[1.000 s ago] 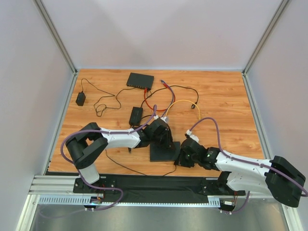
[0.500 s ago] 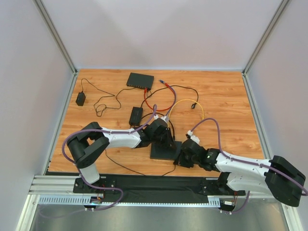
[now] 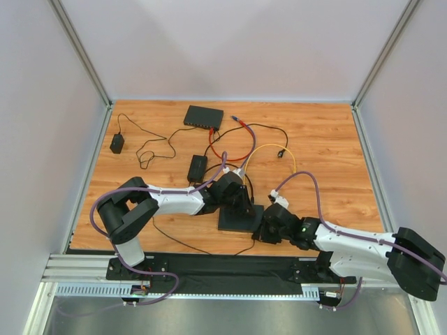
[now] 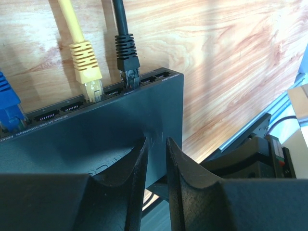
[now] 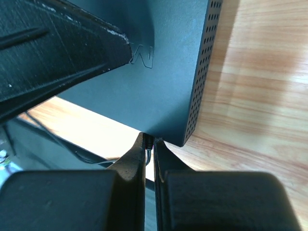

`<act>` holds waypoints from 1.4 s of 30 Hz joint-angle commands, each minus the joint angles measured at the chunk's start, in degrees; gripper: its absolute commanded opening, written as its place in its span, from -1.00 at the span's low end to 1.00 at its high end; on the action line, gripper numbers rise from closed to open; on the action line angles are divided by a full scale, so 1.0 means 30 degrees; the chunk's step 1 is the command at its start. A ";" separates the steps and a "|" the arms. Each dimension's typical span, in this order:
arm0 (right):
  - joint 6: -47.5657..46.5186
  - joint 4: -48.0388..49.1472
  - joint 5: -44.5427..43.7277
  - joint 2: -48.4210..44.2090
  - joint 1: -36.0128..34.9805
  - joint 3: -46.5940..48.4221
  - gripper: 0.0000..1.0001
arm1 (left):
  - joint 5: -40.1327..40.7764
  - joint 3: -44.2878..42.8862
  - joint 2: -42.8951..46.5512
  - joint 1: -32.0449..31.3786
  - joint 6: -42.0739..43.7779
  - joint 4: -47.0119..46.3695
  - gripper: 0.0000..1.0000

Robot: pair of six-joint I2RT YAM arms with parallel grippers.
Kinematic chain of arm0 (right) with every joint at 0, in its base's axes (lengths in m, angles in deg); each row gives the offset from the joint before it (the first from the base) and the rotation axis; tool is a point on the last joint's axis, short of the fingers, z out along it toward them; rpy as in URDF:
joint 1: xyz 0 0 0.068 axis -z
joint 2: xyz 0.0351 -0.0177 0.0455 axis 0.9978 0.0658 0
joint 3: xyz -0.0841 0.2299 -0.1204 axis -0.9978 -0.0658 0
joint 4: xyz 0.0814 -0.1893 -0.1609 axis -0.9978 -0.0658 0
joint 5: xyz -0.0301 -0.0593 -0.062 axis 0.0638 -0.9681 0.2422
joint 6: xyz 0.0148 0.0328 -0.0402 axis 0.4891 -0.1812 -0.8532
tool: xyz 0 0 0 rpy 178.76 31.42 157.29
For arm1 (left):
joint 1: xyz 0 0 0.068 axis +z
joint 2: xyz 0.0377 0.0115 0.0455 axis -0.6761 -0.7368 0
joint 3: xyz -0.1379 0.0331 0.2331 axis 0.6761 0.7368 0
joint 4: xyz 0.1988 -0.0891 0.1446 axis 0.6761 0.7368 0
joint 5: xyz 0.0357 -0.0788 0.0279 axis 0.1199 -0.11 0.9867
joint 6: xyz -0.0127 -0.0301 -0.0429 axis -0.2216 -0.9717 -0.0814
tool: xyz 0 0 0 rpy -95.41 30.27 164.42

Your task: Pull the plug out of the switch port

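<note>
The black switch lies flat near the table's front. Its top fills the left wrist view, with a blue plug, a yellow plug and a black plug in the far-side ports. My left gripper rests its tips on the switch's top, open by a narrow gap with nothing between the fingers; from above the left gripper is over the switch. My right gripper is shut on a thin dark plug at the switch's near right corner, where the right gripper shows from above.
A second black switch sits at the back of the table. A power brick, a small black adapter, a red cable and a yellow cable lie between. A metal rail runs along the near edge.
The yellow cable's loose end has shifted a little to the right. Both grippers have stayed at the switch, almost still.
</note>
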 commanded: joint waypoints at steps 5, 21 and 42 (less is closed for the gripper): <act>0.2249 0.0823 0.1734 -0.0411 -0.1619 -0.1087 -1.00 | 0.0626 0.1063 -0.1300 -0.0345 -0.0024 0.1514 -0.39; 0.3596 0.2540 -0.0212 0.0910 -0.4200 -0.0995 -1.00 | 0.0918 0.1385 -0.1183 -0.0433 -0.0200 0.1338 -0.40; 0.1224 -0.4548 -0.1261 -0.4248 -0.4171 0.2226 -1.00 | 0.4812 0.0655 0.7102 -0.0550 0.2611 0.7187 0.22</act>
